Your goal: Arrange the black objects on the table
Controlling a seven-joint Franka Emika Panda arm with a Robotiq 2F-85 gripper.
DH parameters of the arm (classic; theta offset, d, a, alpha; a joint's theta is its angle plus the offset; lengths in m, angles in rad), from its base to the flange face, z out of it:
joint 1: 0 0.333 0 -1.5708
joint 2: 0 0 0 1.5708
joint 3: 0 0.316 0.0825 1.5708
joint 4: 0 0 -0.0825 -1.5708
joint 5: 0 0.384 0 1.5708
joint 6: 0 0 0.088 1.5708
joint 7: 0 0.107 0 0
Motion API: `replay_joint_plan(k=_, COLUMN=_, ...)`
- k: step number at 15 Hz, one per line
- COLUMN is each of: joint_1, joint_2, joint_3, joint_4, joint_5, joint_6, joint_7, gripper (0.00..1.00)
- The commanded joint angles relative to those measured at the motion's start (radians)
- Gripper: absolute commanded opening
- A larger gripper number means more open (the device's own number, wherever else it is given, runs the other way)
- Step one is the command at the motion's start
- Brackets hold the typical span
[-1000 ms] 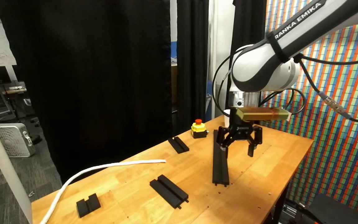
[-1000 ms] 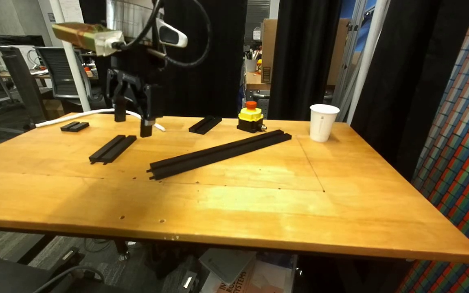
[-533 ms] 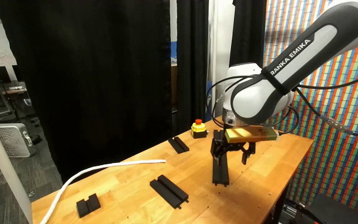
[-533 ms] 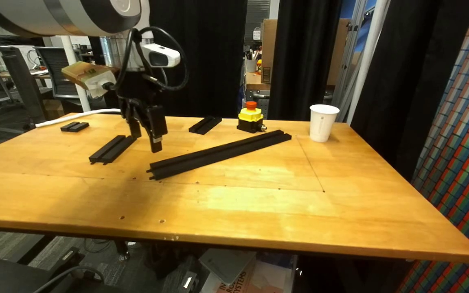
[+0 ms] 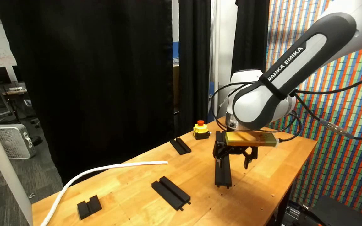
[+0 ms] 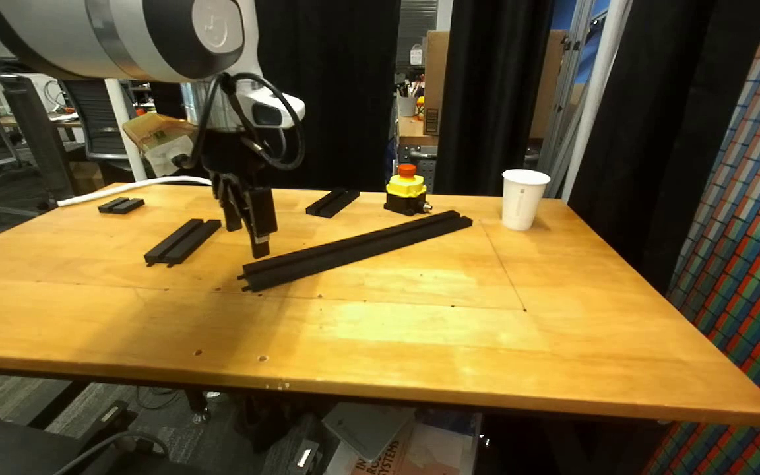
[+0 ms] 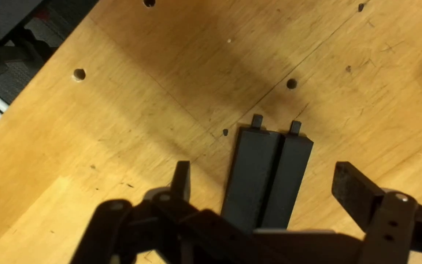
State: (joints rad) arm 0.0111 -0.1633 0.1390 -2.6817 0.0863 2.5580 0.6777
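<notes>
The long black rail lies beneath the gripper, whose fingers stand wide apart, holding nothing. It looks stiff, light and perhaps slick; best pinched across its straight outer sides. Farther out lies a shorter black piece.

In an exterior view, the table carries pale glare and soft shadow.

Four black bars, one long and three shorter, lie on one counter in this room, where I also count one button, one cup and one white cord; one arm above them, one fan on the floor.
</notes>
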Motion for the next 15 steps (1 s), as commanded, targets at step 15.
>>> replay_joint_plan(k=15, joint_1=0.026, joint_2=0.289, joint_3=-0.069, joint_4=0.168, joint_5=0.073, joint_6=0.087, joint_7=-0.051, gripper=1.0)
